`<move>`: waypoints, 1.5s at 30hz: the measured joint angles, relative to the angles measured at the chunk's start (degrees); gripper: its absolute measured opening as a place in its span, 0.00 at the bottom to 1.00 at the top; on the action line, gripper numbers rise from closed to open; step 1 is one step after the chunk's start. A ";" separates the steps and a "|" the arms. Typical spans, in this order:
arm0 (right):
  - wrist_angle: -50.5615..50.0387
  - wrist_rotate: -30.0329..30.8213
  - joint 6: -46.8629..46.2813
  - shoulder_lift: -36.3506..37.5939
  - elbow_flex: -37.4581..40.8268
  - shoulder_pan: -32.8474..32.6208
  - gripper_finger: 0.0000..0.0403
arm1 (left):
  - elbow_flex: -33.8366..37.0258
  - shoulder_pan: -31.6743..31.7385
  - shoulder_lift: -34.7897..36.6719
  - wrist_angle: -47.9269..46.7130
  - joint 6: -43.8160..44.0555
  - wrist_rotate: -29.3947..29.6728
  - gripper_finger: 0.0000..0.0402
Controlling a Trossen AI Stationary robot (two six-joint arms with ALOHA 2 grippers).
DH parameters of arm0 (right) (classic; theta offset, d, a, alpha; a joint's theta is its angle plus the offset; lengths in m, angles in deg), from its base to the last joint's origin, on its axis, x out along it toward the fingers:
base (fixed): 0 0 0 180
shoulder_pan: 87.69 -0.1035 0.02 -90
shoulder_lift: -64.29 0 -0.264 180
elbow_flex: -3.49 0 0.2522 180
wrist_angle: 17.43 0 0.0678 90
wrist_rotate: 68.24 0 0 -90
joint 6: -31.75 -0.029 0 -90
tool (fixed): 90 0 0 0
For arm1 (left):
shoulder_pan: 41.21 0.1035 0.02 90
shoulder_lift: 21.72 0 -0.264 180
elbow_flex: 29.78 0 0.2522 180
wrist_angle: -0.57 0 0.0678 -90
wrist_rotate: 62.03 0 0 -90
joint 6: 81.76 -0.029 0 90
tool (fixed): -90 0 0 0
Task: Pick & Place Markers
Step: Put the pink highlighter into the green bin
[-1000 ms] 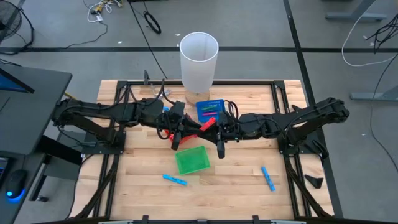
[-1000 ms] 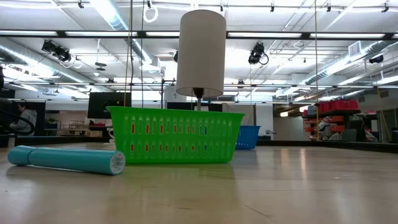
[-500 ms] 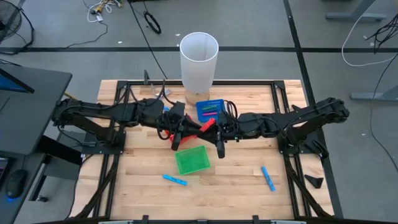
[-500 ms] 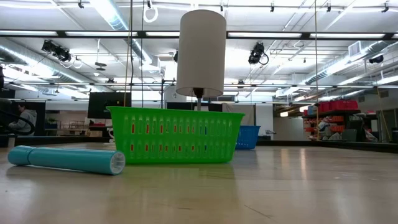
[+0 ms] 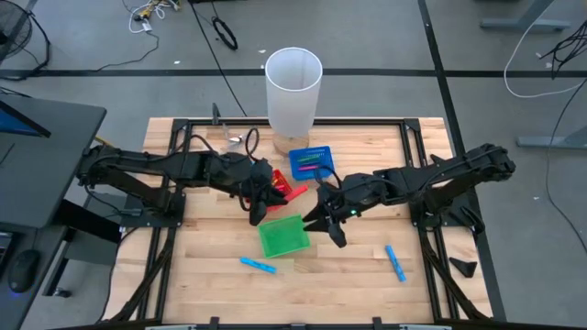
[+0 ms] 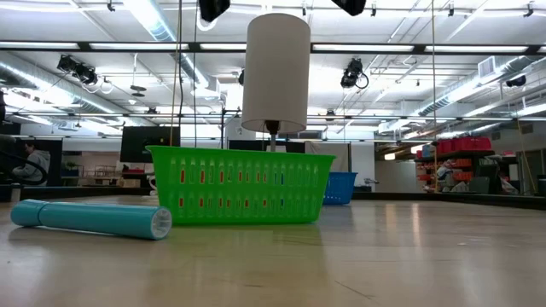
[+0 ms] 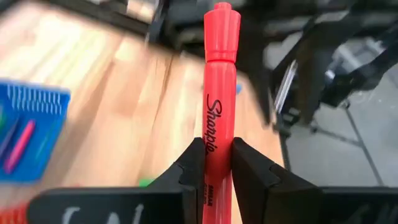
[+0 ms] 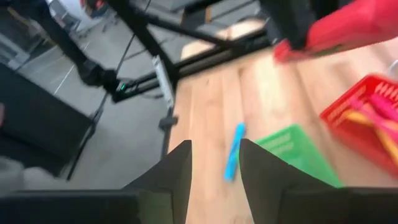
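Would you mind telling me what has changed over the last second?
The right gripper let go of the red marker and swung away toward the green basket; the left gripper keeps the marker, drawn back slightly. Baskets and blue markers stayed put.

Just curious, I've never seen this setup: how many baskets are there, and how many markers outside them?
Baskets: 3 (green basket, blue basket, red basket)
Light blue markers on the table: 2
Red marker in the left gripper: 1
Total: 6
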 joint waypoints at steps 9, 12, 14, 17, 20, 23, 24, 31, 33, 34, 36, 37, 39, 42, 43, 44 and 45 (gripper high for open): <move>-3.18 -4.63 -0.60 0.00 0.00 0.02 0.32 | 0.00 0.02 0.00 -12.90 2.38 -0.18 0.15; -2.81 -4.81 -0.60 0.00 0.00 0.00 0.32 | 0.00 0.02 0.00 -15.44 2.19 -0.19 0.15; -2.04 -4.81 -0.60 0.00 0.00 0.00 0.32 | 0.00 0.02 0.00 -16.54 2.26 -0.20 0.14; -0.48 -4.81 -1.17 0.06 0.00 0.02 0.32 | -0.10 -0.27 -0.74 -16.14 3.34 -0.18 0.14; 0.23 -4.81 -1.37 0.85 0.07 0.02 0.32 | -0.11 -1.34 -3.28 -15.94 3.40 0.02 0.14; 0.34 -4.81 -1.30 2.26 0.07 0.02 0.32 | -0.09 -2.65 -6.95 -15.82 3.22 0.01 0.14; 0.52 -4.80 -1.29 2.87 0.07 0.02 0.32 | -0.09 -3.03 -7.91 -15.65 3.21 0.23 0.14; 0.23 -5.66 -0.46 7.50 0.07 0.00 0.32 | -0.07 -5.13 -14.59 -13.77 3.27 1.58 0.14; 0.43 -5.69 0.48 8.91 0.07 0.00 0.32 | -0.07 -6.00 -16.51 -12.99 3.31 1.55 0.14; 0.31 -5.87 0.89 9.55 0.07 0.00 0.32 | -0.04 -6.32 -17.57 -13.08 3.47 1.56 0.14; 0.39 -6.02 1.36 10.72 0.07 0.00 0.32 | -0.04 -6.90 -19.51 -11.53 3.47 1.50 0.14; 0.21 -6.09 1.59 11.19 0.07 0.00 0.32 | -0.04 -7.18 -20.59 -11.25 3.47 1.50 0.14; 0.41 -6.10 2.05 11.99 0.04 0.00 0.32 | -0.04 -7.50 -22.31 -9.76 3.49 1.55 0.14; 0.49 -6.12 2.09 12.51 0.02 0.00 0.32 | 0.00 -7.58 -24.67 -9.54 4.15 1.68 0.14; -0.01 -6.14 2.04 12.61 0.02 0.00 0.32 | 0.02 -7.58 -25.18 -9.88 4.77 1.70 0.14; -0.04 -6.15 1.98 12.65 0.02 0.00 0.32 | 0.02 -7.58 -25.47 -9.53 5.06 1.71 0.15; -0.23 -6.16 1.96 12.67 0.02 0.00 0.32 | 0.02 -7.58 -25.51 -9.67 5.17 1.71 0.15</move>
